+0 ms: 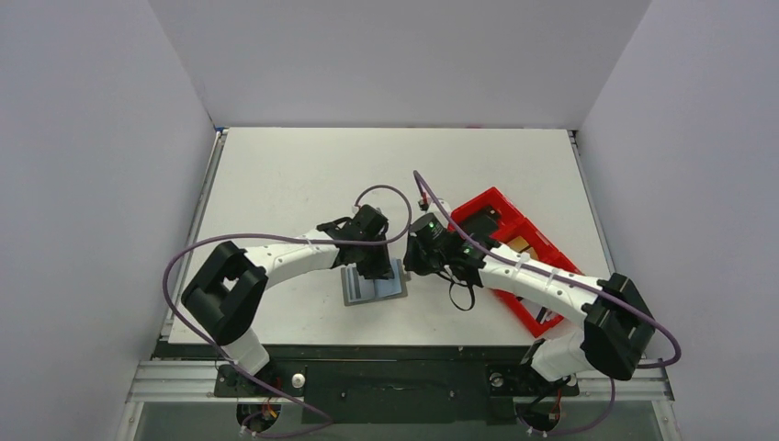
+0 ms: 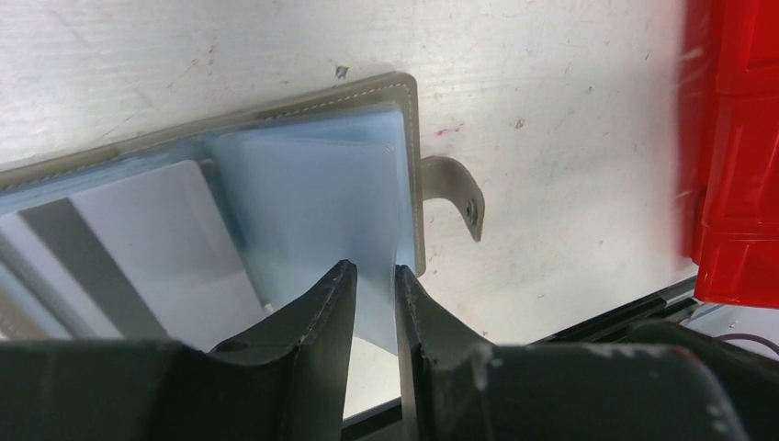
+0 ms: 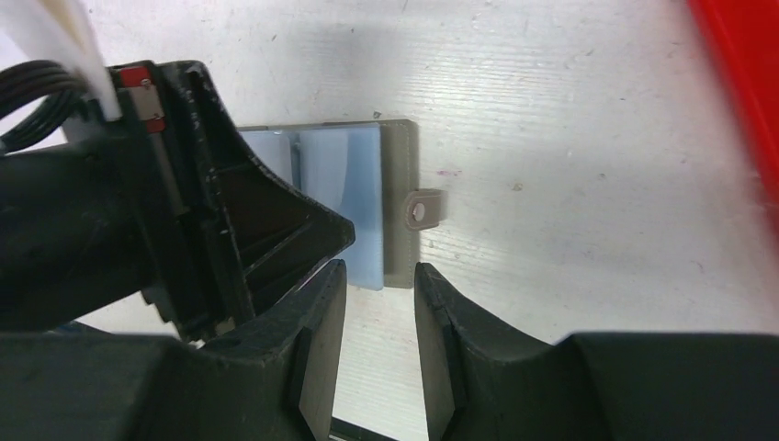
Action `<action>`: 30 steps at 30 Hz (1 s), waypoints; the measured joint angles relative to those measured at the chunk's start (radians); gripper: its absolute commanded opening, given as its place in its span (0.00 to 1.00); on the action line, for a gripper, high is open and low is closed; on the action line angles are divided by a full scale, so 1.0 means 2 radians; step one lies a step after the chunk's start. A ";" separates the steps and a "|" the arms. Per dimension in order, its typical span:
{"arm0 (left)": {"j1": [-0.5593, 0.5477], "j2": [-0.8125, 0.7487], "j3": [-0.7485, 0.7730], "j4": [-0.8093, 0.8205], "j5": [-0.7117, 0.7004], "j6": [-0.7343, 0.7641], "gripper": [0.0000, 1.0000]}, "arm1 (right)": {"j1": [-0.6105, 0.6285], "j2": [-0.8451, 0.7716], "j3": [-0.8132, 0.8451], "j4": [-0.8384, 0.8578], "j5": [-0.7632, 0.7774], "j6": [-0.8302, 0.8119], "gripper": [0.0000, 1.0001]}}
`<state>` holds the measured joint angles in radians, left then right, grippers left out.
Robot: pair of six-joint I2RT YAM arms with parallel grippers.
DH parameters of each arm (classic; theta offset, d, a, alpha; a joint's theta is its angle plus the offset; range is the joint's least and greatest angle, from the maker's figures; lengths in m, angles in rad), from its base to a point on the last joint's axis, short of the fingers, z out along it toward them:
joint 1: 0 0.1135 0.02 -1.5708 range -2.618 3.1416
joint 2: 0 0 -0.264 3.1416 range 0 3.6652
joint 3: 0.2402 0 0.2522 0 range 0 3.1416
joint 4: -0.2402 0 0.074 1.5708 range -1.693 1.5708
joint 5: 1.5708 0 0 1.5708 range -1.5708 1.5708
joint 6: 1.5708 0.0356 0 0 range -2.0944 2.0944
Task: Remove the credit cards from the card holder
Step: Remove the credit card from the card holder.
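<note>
The card holder [image 1: 375, 287] lies open on the table, taupe-grey rim and blue-grey pockets [image 2: 312, 184] facing up, its small tab [image 2: 457, 188] sticking out on the right. A pale card with a dark stripe [image 2: 138, 243] shows in its left half. My left gripper [image 2: 372, 268] hovers over the right pocket's near corner, jaws a narrow slit apart, the blue pocket showing through the gap. My right gripper [image 3: 378, 266] stands open just short of the card holder's [image 3: 397, 211] right edge, nothing between its fingers. A tan card [image 1: 521, 244] lies in the red tray.
The long red tray [image 1: 487, 197] sits right of the card holder, partly under my right arm, and edges the left wrist view [image 2: 735, 147]. The table's near edge runs close behind both grippers. My left gripper's body fills the left of the right wrist view.
</note>
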<state>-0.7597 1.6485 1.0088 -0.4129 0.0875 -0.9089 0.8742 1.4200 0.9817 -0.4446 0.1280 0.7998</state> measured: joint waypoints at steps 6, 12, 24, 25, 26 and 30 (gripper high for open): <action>-0.003 0.035 0.015 0.013 0.011 0.000 0.32 | -0.002 -0.039 -0.017 -0.010 0.015 0.010 0.31; -0.002 0.043 0.016 0.022 0.020 0.002 0.37 | -0.002 -0.044 -0.022 -0.010 0.017 0.016 0.31; 0.035 -0.004 0.016 0.026 0.024 0.025 0.38 | 0.023 -0.023 -0.010 -0.009 0.016 0.025 0.31; 0.040 -0.013 0.013 0.026 0.024 0.028 0.38 | 0.030 -0.010 -0.002 -0.008 0.016 0.025 0.31; 0.047 -0.022 0.008 0.026 0.024 0.030 0.38 | 0.033 -0.001 0.004 -0.006 0.015 0.025 0.31; 0.079 -0.051 -0.017 0.023 0.025 0.040 0.37 | 0.051 0.046 0.041 -0.004 0.009 0.025 0.31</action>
<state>-0.6022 1.5475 0.9756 -0.3679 0.1368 -0.8291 0.9752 1.5127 1.0641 -0.4522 0.1459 0.8490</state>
